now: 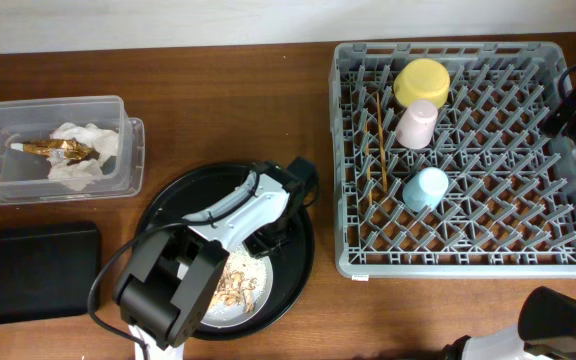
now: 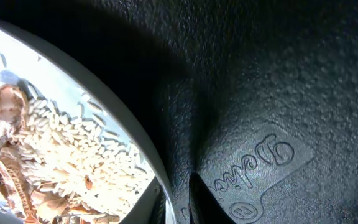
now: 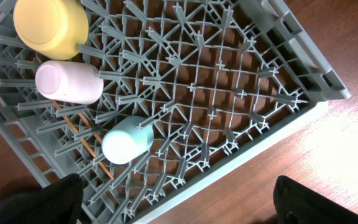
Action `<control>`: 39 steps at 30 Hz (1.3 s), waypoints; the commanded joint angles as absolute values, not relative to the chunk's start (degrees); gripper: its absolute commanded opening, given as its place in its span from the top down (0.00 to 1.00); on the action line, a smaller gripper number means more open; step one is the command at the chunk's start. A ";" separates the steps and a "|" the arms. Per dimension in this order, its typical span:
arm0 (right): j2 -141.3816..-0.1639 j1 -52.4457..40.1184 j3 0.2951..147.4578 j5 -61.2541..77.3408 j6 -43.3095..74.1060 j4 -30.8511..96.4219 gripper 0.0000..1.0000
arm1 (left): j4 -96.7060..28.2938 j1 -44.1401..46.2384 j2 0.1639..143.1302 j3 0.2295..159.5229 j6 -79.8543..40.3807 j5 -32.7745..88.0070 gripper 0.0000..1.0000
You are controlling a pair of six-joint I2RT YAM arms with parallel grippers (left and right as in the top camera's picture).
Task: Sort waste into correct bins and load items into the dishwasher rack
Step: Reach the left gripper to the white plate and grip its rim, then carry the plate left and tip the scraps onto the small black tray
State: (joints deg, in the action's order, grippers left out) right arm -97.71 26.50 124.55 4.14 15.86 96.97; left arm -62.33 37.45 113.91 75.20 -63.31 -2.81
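Observation:
The round grey-white plate [image 1: 251, 308] with beige-brown food scraps [image 1: 235, 285] lies in the large round black tray [image 1: 303, 265]. My left gripper [image 1: 266, 238] is low at the plate's far right rim. In the left wrist view its fingers [image 2: 180, 202] sit on either side of the plate rim [image 2: 135, 134], shut on it, beside the scraps [image 2: 55, 155]. The grey dishwasher rack [image 1: 488, 262] holds the yellow bowl [image 1: 423, 80], pink cup [image 1: 416, 122], blue cup [image 1: 426, 188] and chopsticks [image 1: 379, 150]. My right gripper [image 3: 179, 211] is open and empty high above the rack's right end.
The clear tub [image 1: 131, 160] at the left holds the white napkin [image 1: 86, 152] and gold wrapper [image 1: 53, 148]. The shallow black rectangular tray [image 1: 28, 270] lies in front of it. My right arm [image 1: 558, 325] shows at the bottom right corner.

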 commanded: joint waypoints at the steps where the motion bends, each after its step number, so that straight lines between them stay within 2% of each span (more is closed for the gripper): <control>1: -97.89 26.65 124.40 3.86 15.49 97.12 0.02 | -63.44 38.09 114.32 74.76 -63.59 -2.92 0.87; 3: -97.89 26.65 124.40 3.86 15.51 97.14 0.02 | -62.63 38.26 114.32 72.97 -63.61 -2.90 0.84; 5: -97.89 26.65 124.40 3.86 15.51 97.14 0.02 | -62.59 38.26 114.32 72.14 -63.59 -3.66 0.96; 6: -97.89 26.65 124.40 3.86 15.49 97.14 0.01 | -62.61 38.26 114.32 72.14 -63.59 -3.68 0.99; 8: -97.89 26.65 124.40 3.86 15.49 97.14 0.02 | -63.26 38.26 114.30 72.25 -63.05 -3.92 0.99; 12: -97.89 26.65 124.40 3.86 15.49 97.14 0.02 | -73.25 38.24 114.30 76.82 -62.13 -9.61 0.99; 16: -97.89 26.65 124.40 3.86 15.49 97.12 0.02 | -79.37 34.50 114.30 82.72 -52.18 -11.86 0.99; 19: -97.89 26.65 124.40 3.86 15.51 97.12 0.02 | -82.52 27.22 114.30 87.02 -42.76 -11.88 1.00; 23: -97.89 26.65 124.40 3.88 15.49 97.12 0.02 | -90.59 10.04 114.30 102.28 -31.70 -11.84 1.00; 27: -97.89 26.65 124.40 3.86 15.49 97.14 0.02 | -88.51 -3.36 114.30 107.20 -26.00 -11.31 1.00; 28: -97.89 26.65 124.40 3.88 15.49 97.14 0.02 | -87.70 -7.40 114.30 107.20 -25.47 -9.91 1.00; 30: -97.89 26.65 124.40 3.86 15.49 97.12 0.02 | -85.80 -14.90 114.30 107.20 -19.16 2.24 1.00; 35: -97.89 26.65 124.40 3.88 15.49 97.14 0.02 | -85.93 -31.48 114.30 107.20 -13.08 21.91 1.00; 38: -97.89 26.65 124.40 3.86 15.49 97.12 0.02 | -86.70 -42.52 114.30 107.18 -5.02 42.41 1.00; 39: -97.89 26.65 124.40 3.86 15.49 97.12 0.02 | -87.15 -44.38 114.30 107.20 -4.99 44.29 1.00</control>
State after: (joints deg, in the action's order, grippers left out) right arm -97.71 26.50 124.53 4.14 15.86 96.97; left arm -86.35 -39.44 114.78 106.00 -9.34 31.35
